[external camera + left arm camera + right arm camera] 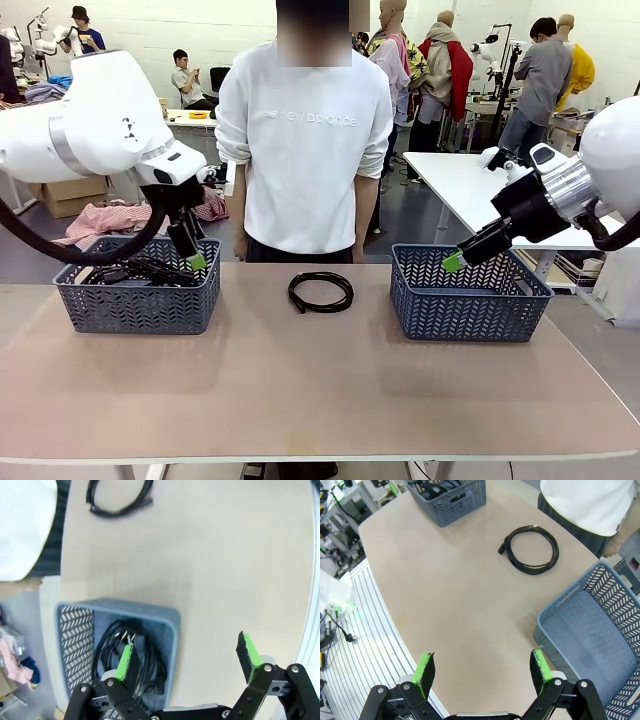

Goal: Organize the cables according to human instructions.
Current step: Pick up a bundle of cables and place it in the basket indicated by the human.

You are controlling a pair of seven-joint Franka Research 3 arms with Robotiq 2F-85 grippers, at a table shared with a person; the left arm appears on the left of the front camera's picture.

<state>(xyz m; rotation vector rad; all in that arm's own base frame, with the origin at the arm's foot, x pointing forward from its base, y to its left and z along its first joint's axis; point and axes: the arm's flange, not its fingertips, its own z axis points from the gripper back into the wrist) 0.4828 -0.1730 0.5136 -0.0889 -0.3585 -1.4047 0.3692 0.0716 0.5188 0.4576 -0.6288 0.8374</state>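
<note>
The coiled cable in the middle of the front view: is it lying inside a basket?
No, the coiled cable lies on the table, between the left basket and the right basket, touching neither.

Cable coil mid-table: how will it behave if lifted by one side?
Probably floppy: the cable is thin cord in loose loops with no tie visible, so it may sag and unwind. Likely light, being so thin. Lying flat on the table, it should slide rather than roll if pushed.
</note>
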